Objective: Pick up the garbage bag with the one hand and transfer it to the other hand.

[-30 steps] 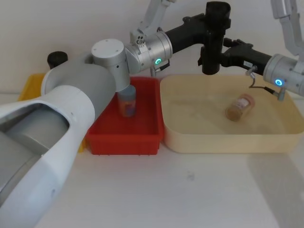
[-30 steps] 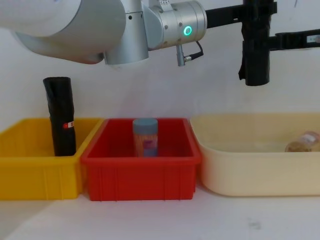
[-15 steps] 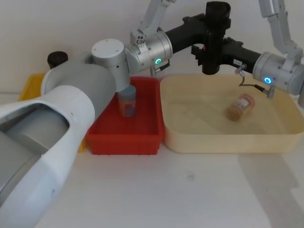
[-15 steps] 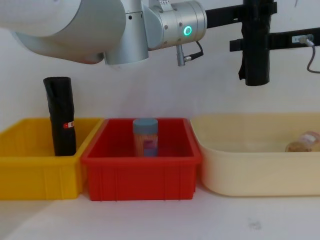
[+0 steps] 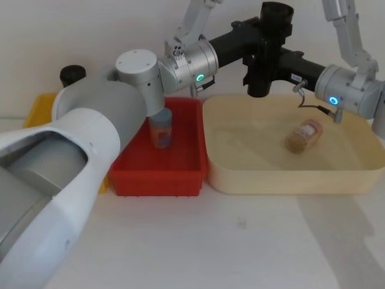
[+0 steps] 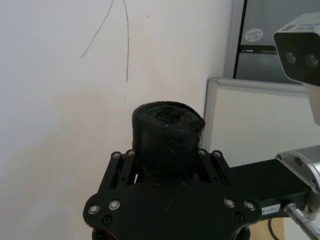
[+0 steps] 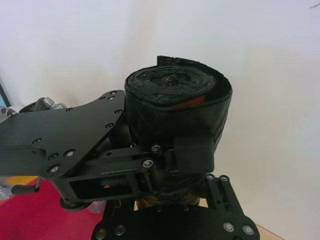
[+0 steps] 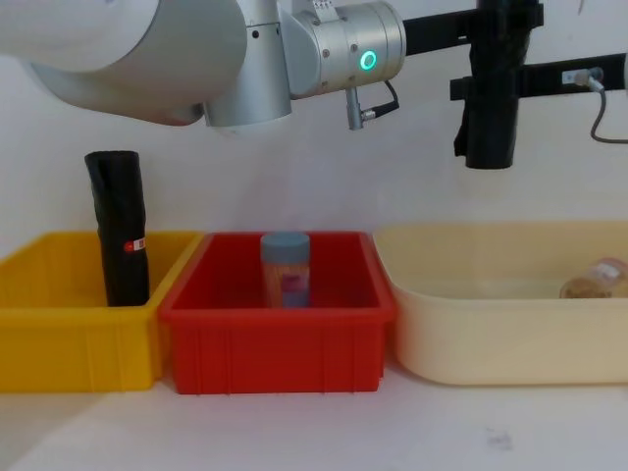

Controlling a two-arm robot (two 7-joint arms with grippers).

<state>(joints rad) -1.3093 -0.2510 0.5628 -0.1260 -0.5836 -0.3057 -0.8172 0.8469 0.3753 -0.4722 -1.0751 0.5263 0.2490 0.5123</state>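
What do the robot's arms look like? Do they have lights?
Both arms are round and silver-grey. The left arm has a green glowing ring, the right arm a blue one. Each ends in a black end effector with small silver screws, and a thin cable hangs near each light.

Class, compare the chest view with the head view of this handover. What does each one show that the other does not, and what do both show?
Chest view alone: the red-and-white label on the second black roll standing in the yellow bin.

Head view alone: the blue-ringed arm's wrist behind the right gripper.

Both: the black plastic garbage bag roll, upright above the cream tub, at the left gripper of the green-ringed arm, and the blue-lidded jar in the red bin.
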